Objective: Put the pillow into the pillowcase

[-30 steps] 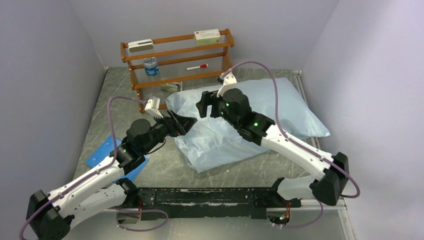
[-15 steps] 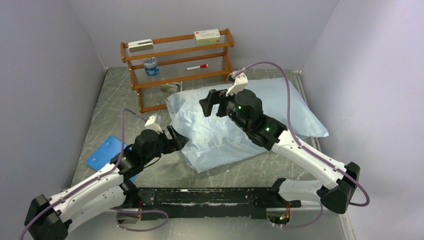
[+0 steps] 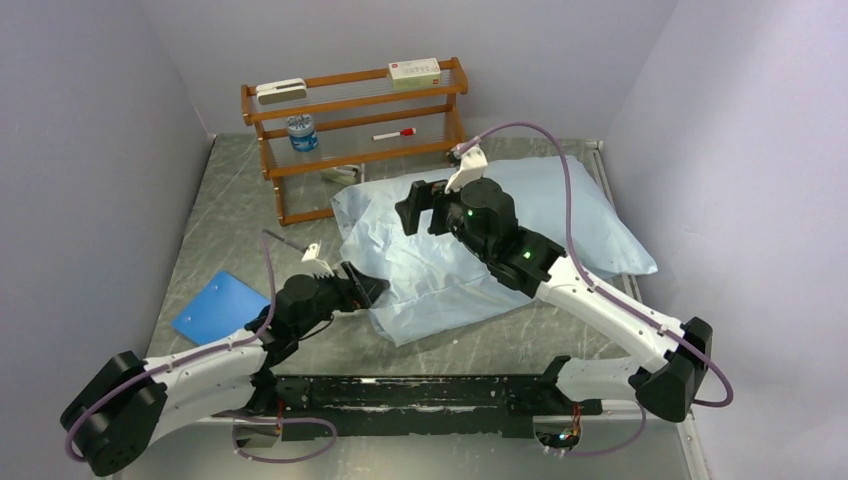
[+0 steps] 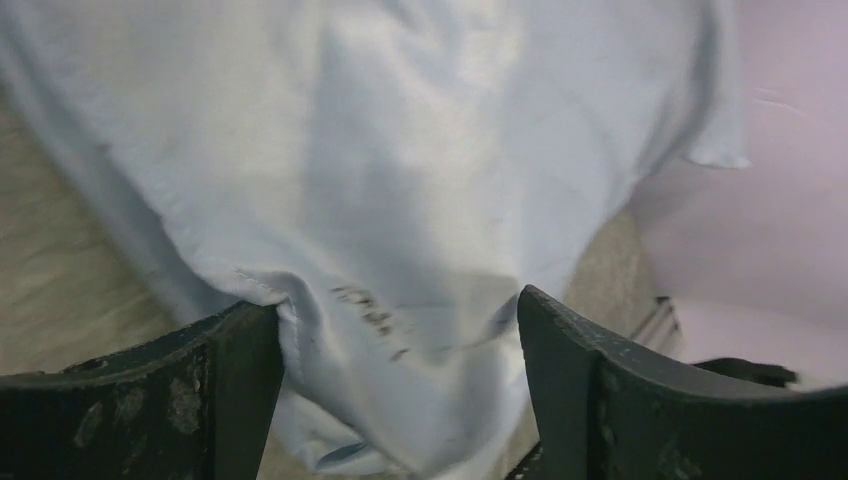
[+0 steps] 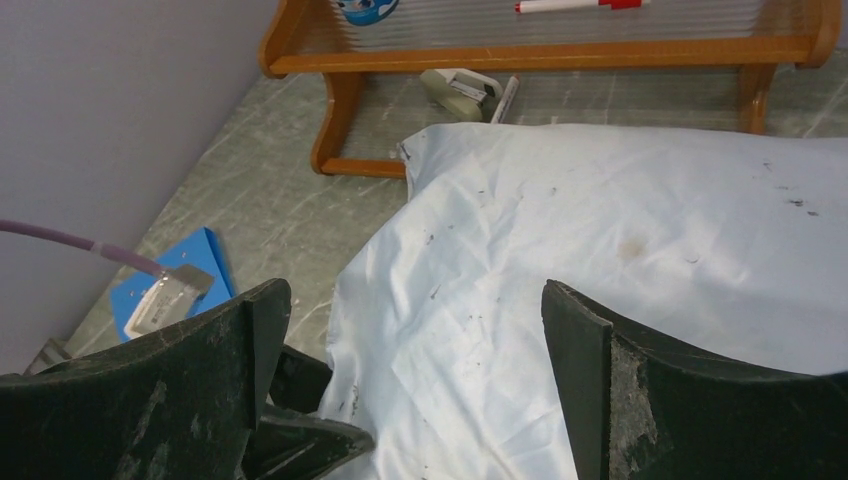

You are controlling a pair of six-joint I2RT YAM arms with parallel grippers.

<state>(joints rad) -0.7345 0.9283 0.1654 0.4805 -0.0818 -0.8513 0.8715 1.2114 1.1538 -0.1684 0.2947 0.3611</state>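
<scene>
light sky-blue wrinkly fabric pillowcase [image 3: 600, 220]: lies mid-bench on the grey marbled bench [image 3: 225, 210], bulging at its far right end, flat and creased at its near left end. left gripper [image 3: 366, 290]: jaws wide, low at the pillowcase's near left hem, nothing pinched. right gripper [image 3: 418, 205]: jaws wide, above the pillowcase's far left part, holding nothing. flat bright-blue rectangle [image 3: 220, 306]: on the bench, left of the left gripper.

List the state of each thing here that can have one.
pillowcase: only partly filled, lying on the table, near end flat.
pillow: hidden, none shows bare.
left gripper: open, astride the pillowcase hem.
right gripper: open, above the pillowcase, holding nothing.
marker: lying on the rack.
</scene>
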